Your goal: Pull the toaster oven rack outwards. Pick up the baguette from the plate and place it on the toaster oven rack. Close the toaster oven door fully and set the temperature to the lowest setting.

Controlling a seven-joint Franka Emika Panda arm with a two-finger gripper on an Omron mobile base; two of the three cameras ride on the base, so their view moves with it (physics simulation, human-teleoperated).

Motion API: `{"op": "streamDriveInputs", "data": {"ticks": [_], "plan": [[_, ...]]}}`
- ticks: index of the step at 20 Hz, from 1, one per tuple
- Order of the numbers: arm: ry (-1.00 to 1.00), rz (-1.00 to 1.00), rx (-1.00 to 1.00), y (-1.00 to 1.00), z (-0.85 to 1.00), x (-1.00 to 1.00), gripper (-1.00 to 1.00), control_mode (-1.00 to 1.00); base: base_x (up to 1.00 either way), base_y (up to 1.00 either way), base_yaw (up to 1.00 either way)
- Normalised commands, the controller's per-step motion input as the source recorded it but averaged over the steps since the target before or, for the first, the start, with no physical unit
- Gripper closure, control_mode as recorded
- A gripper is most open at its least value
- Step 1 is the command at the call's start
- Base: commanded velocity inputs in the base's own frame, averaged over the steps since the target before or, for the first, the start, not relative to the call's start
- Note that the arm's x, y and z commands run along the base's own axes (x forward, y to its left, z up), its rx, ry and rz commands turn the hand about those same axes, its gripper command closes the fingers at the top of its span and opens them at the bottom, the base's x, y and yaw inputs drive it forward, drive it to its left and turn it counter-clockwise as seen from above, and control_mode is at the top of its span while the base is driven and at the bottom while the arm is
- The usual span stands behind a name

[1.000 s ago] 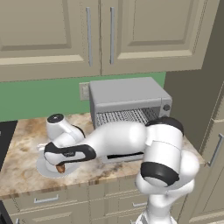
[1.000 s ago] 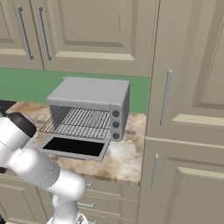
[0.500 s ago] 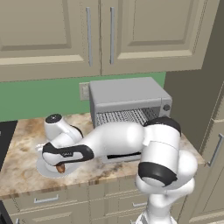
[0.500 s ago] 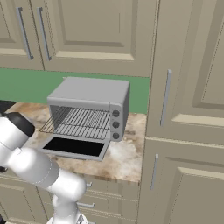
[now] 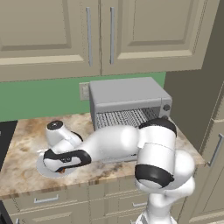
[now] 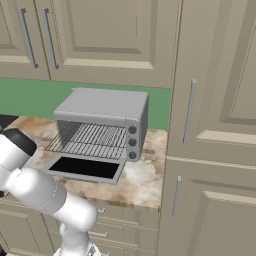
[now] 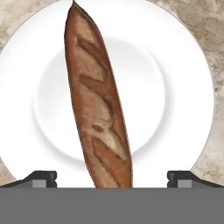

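The brown baguette point(image 7: 98, 105) lies lengthwise on the round white plate point(image 7: 175, 87). My gripper point(image 7: 112, 179) is open, pointing straight down just above the plate, with the loaf's near end between its two fingertips point(image 7: 41, 178) and untouched by either. In the left base view the hand sits low over the plate point(image 5: 42, 168) at the counter's left. The light-grey toaster oven point(image 6: 102, 107) stands to the right with its door point(image 6: 86, 167) folded flat down. Its wire rack point(image 6: 92, 141) sticks out over the door.
Three dark knobs point(image 6: 132, 142) run down the oven's right front. The marble counter point(image 6: 145, 180) ends at a tall cabinet point(image 6: 215, 125) on the right. Wall cabinets point(image 5: 87, 35) hang above. A dark stove edge point(image 5: 4, 135) borders the counter's left.
The hand has sunk a little toward the plate. The jaws stay wide open, and the oven, rack and door have not moved.
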Motion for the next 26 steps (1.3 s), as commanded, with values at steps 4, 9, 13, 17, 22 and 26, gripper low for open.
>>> {"op": "streamDriveInputs", "data": {"ticks": [4,9,13,17,22,26], "plan": [[0.0,0.0,0.0,0.0,-0.27,0.0,-1.0,-1.0,0.0,0.0,0.0],[0.0,0.0,0.0,0.03,-0.1,0.0,-1.0,-1.0,0.0,0.0,0.0],[0.0,0.0,0.0,0.06,0.0,0.0,-1.0,-1.0,0.0,0.0,0.0],[0.0,0.0,0.0,0.0,0.0,0.08,-1.0,-1.0,0.0,0.0,0.0],[0.01,0.0,0.0,0.0,0.0,0.08,-1.0,-1.0,0.0,0.0,0.0],[0.02,0.0,0.0,0.0,0.0,0.09,-1.0,-1.0,0.0,0.0,0.0]]}}
